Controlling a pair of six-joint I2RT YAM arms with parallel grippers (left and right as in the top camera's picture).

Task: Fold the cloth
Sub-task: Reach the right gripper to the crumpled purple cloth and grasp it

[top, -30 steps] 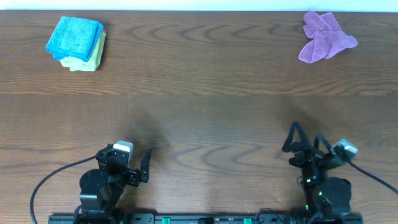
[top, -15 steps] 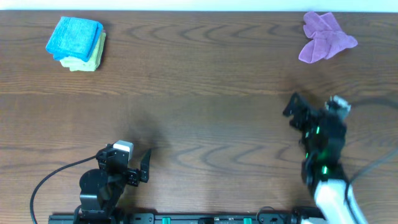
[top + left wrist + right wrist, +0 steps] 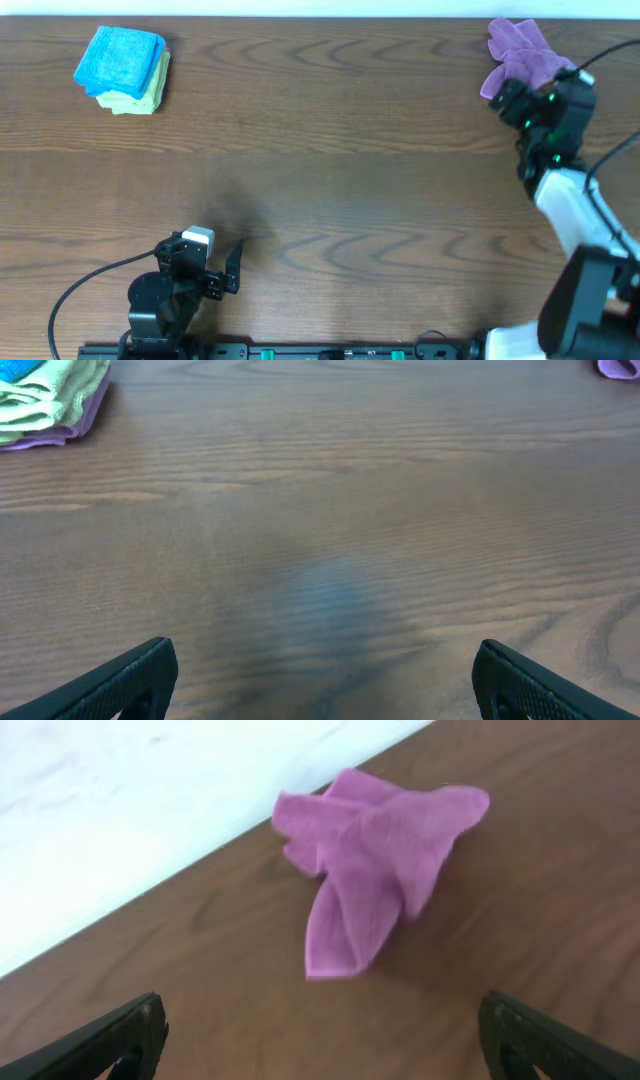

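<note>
Right end effector (image 3: pixel 320 1032): fingers spread wide, touching nothing; crumpled purple cloth (image 3: pixel 375 880) lies just ahead, far right on the table (image 3: pixel 520 950). Left end effector (image 3: pixel 320 672): likewise spread, holding nothing.

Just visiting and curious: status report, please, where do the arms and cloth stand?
Left gripper open, empty. Right gripper open, facing the cloth, not touching. Cloth crumpled, not yet folded. Nothing in the way.
</note>
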